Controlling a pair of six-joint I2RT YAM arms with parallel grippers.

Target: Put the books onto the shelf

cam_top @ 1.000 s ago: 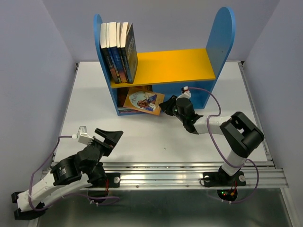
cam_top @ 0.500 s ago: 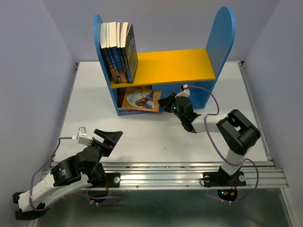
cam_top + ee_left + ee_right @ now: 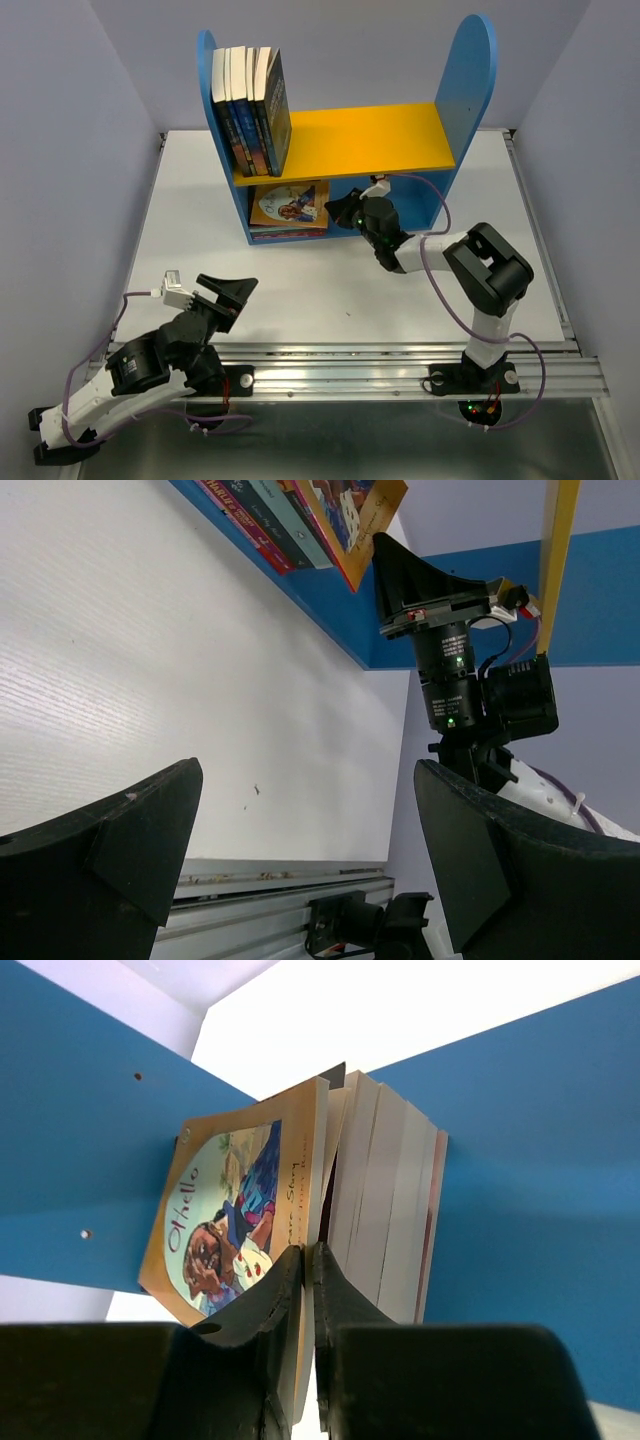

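The shelf (image 3: 370, 135) has blue side panels and a yellow board. Several books (image 3: 250, 110) stand upright at the board's left end. In the blue lower compartment (image 3: 540, 1160) lies a stack of books (image 3: 385, 1200). A yellow-teal illustrated book (image 3: 235, 1220) lies on top of that stack, its cover facing up. My right gripper (image 3: 311, 1255) is shut on that book's edge, inside the compartment opening (image 3: 338, 208). My left gripper (image 3: 232, 292) hovers low near the table's front left, open and holding nothing (image 3: 310, 850).
The white table (image 3: 300, 290) ends in a metal rail (image 3: 400, 360) at the near edge. The shelf's right blue panel (image 3: 470, 70) stands behind my right arm (image 3: 480, 270). Purple walls close in both sides.
My right gripper has moved left and deeper into the lower compartment, carrying the illustrated book onto the stack. Its jaws have narrowed on the book. The left arm has not moved.
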